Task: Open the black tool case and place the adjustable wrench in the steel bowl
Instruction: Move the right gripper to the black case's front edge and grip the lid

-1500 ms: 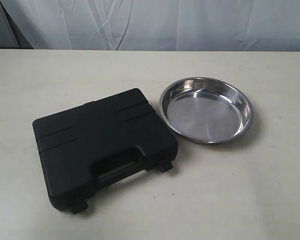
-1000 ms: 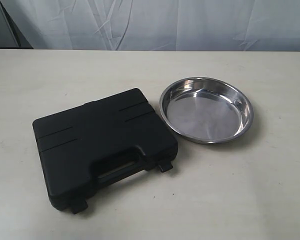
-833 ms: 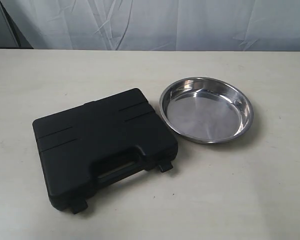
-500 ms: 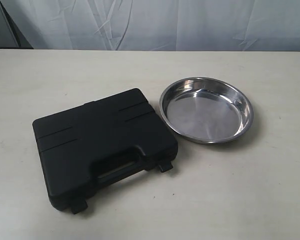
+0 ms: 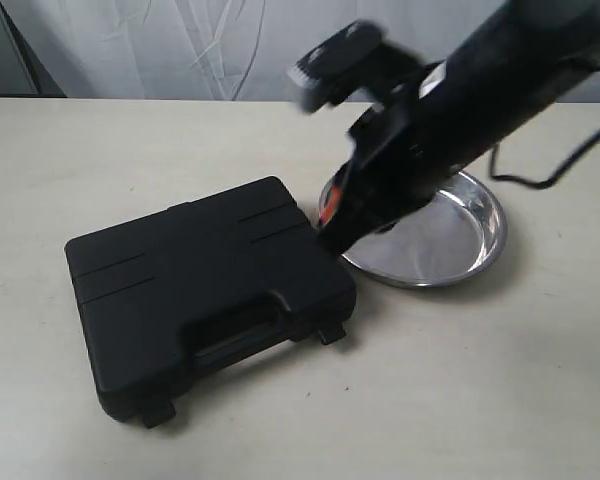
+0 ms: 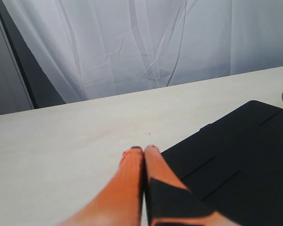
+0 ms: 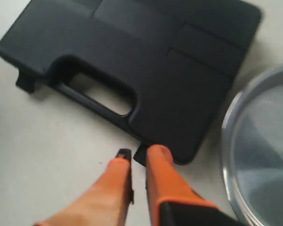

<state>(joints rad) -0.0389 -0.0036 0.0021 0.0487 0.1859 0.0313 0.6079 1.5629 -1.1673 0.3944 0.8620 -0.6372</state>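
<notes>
Right fingers (image 7: 156, 162): parted by a narrow slit only, nothing held. Seen from outside, raised over the right end of the black tool case (image 5: 200, 285), between the case and the steel bowl (image 5: 495, 235). Seen from the wrist, aimed at the right-hand latch (image 7: 140, 155). Height above the counter (image 5: 460, 400) not clear. Left fingers (image 6: 132, 165): pressed together, empty, beside the case, outside the exterior view.

Case: shut, flat on the counter at left, handle slot (image 5: 235, 335) and both latches facing near; second latch (image 5: 158, 412) at the near left corner. Cannot tell whether fastened. Bowl: just right of the case, partly hidden by the right arm, nothing visible inside. Adjustable wrench: not visible; judged to be inside the shut case.

Step in hand, by judgement: approach to the right-hand latch.

To do well:
- Descend slowly and settle before contact.
- Set one fingertip under the latch's free edge, not against the case wall.
- Lever outward in a short stroke with low force; risk of skidding the case into the bowl.
- If sliding, brace the lid with the left fingers.
- Free the left latch too before lifting the lid.
</notes>
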